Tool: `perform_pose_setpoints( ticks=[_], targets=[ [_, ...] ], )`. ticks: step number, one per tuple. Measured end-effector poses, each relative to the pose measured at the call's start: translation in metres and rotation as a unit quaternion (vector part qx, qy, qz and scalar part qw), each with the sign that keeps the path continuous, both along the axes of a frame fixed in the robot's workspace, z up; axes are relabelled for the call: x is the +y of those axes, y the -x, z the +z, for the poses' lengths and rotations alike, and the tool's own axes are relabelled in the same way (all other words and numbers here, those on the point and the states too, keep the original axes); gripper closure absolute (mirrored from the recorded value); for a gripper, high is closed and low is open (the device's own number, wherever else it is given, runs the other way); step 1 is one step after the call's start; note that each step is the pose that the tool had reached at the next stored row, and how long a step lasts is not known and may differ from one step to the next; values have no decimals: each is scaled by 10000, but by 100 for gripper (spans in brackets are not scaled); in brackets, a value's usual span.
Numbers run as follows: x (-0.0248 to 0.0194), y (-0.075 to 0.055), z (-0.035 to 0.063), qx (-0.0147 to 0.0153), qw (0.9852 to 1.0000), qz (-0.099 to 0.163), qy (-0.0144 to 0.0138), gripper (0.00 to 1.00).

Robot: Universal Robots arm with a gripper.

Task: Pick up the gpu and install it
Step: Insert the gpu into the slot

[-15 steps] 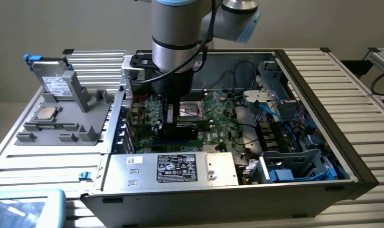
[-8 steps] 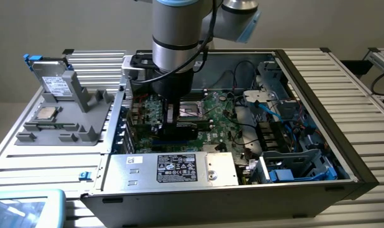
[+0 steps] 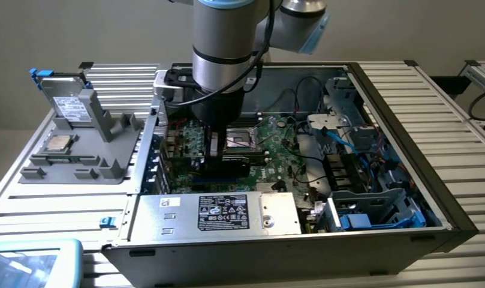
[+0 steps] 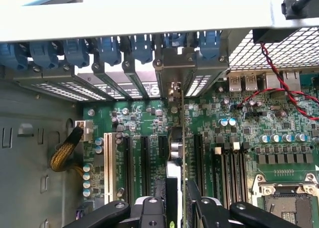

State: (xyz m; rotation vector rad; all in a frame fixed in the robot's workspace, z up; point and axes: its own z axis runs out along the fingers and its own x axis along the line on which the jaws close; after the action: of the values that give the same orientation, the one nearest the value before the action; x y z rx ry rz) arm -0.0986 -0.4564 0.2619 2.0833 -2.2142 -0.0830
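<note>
gpu (image 3: 194,141) (image 4: 183,131): stands on edge inside the open case (image 3: 266,261), low over the black expansion slots (image 4: 198,158) of the motherboard (image 3: 278,144) (image 4: 239,123); metal end bracket points toward the rear wall and its row of blue clips (image 4: 107,49); cannot tell whether seated in a slot.
flat panel (image 3: 34,243): lies on the counter (image 3: 34,198) at the exterior view's lower left corner, pale blue rim.
grey holder (image 3: 106,127): sits on the counter to the exterior view's left of the case, well apart from the tool (image 3: 218,157) (image 4: 177,205).
drive (image 3: 66,103): stands upright at the far end of the grey holder; silver, white label, blue tabs on top.
processor chip (image 3: 58,143): lies flat on the grey holder, just in front of the drive.
memory stick (image 3: 62,159): lies flat on the grey holder, nearer the camera than the processor chip.
arm (image 3: 226,36): comes straight down into the case from above.
tool: narrowed onto the gpu, one black finger (image 4: 149,213) on each face of the card.
power supply (image 3: 218,213): silver box with a black label at the case's near wall, nearer the camera than the tool.
processor socket (image 3: 242,139) (image 4: 289,203): square metal frame, just to the exterior view's right of the tool.
drive cage (image 3: 370,210): blue and grey, in the case's near corner at the exterior view's right.
</note>
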Motion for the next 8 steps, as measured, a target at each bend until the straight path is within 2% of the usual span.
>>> perform_pose_setpoints(
  ticks=[8],
  targets=[
    [-1,0,0,1,10000,1,-1,73]
  ],
)
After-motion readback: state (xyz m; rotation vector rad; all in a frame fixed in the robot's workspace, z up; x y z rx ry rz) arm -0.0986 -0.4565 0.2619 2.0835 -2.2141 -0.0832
